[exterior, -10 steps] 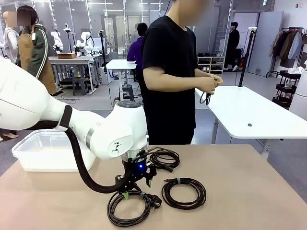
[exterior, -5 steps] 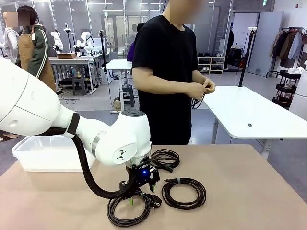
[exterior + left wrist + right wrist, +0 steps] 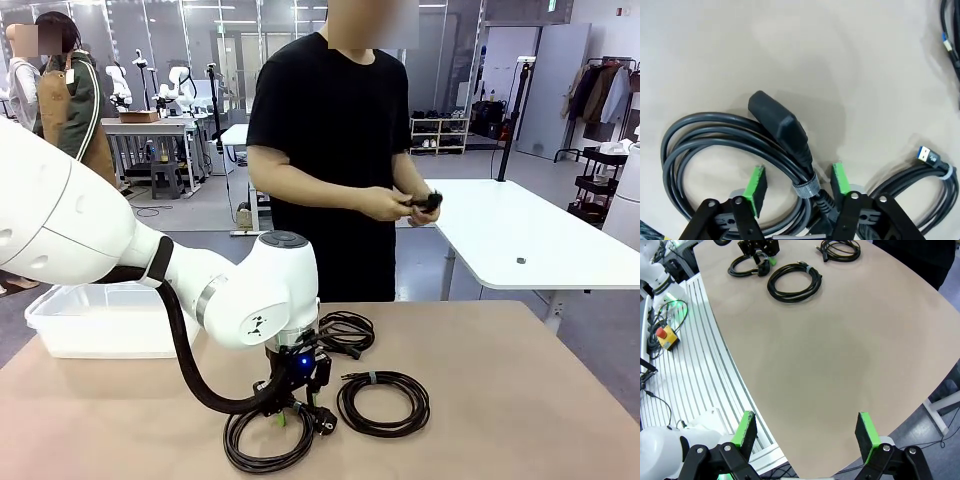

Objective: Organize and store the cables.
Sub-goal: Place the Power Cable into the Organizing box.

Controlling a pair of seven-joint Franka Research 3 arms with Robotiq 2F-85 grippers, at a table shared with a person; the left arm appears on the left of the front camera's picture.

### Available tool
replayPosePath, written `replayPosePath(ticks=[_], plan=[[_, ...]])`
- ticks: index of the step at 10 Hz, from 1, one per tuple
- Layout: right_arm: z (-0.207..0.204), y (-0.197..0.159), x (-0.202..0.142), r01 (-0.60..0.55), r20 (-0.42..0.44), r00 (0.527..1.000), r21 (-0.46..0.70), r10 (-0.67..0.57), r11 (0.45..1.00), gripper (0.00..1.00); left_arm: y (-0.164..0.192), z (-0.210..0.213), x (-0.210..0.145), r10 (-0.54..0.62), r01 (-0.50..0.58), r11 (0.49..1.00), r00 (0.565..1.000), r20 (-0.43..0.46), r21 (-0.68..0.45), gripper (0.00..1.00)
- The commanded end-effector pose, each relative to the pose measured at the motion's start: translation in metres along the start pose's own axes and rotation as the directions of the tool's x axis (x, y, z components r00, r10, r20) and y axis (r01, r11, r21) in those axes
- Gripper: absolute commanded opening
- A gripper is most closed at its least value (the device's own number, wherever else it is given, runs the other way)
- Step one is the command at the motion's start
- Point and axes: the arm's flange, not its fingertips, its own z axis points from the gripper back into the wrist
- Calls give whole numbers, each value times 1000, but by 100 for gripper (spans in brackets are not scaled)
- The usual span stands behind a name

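At the near edge of the desk [image 3: 530, 390], left fingers [image 3: 757, 184] part-open astride a cable coil [image 3: 782, 122] at its band, not clamping it, second coil [image 3: 344, 404] just beside, right fingers [image 3: 744, 429] wide apart, empty.

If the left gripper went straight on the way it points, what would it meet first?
The left gripper would probably meet the banded part of the cable coil between its fingers.

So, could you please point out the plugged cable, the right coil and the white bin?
plugged cable [image 3: 780, 122], left wrist view, on its black plug.
right coil [image 3: 370, 378], front view, on its band.
white bin [image 3: 70, 335], front view, on its front wall.
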Motion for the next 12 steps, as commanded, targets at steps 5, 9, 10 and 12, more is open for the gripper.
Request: replayPosePath(ticks=[5,9,10,12], plan=[[1,-1,-1,-19,13,1000,5,19,1000,100,1,16,5,89,-90,995,995,-36,-43,0],[1,-1,-1,-19,13,1000,5,19,1000,100,37,95,19,21,-22,991,1000,-7,-130,0],[1,-1,-1,-19,13,1000,5,19,1000,100,49,127,25,-57,54,992,998,-22,-110,0],[1,-1,-1,-19,13,1000,5,19,1000,100,66,182,33,-256,255,965,966,-17,-58,0]])
